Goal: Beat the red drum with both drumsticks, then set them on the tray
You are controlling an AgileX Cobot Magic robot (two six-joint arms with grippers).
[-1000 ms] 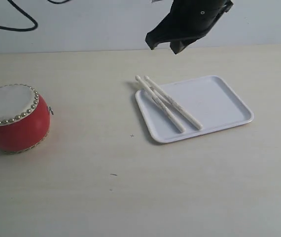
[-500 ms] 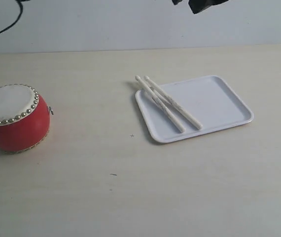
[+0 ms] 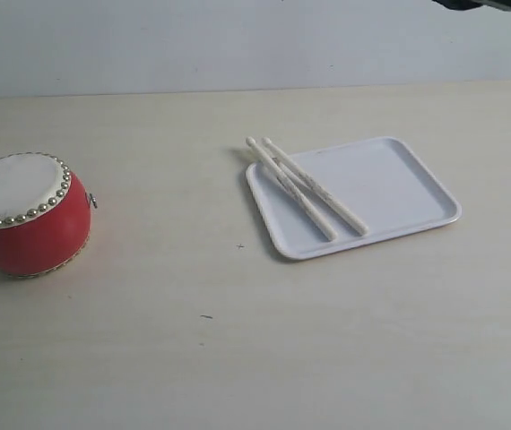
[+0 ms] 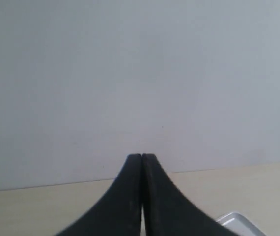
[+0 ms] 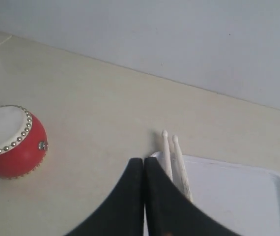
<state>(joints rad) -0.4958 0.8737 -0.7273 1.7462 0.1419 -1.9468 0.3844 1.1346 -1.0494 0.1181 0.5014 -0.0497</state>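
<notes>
Sticks (image 3: 315, 186) side by side on tray (image 3: 394, 184), tips overhanging its rim. Drum (image 3: 24, 215) at left bench (image 3: 238, 349) edge. Both jaws clenched, empty.

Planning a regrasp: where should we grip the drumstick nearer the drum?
Near its butt end, from straight above, jaws across the shaft. That drumstick lies flat on the tray, nearly touching the other drumstick at the tips; they spread apart toward the butts.
</notes>
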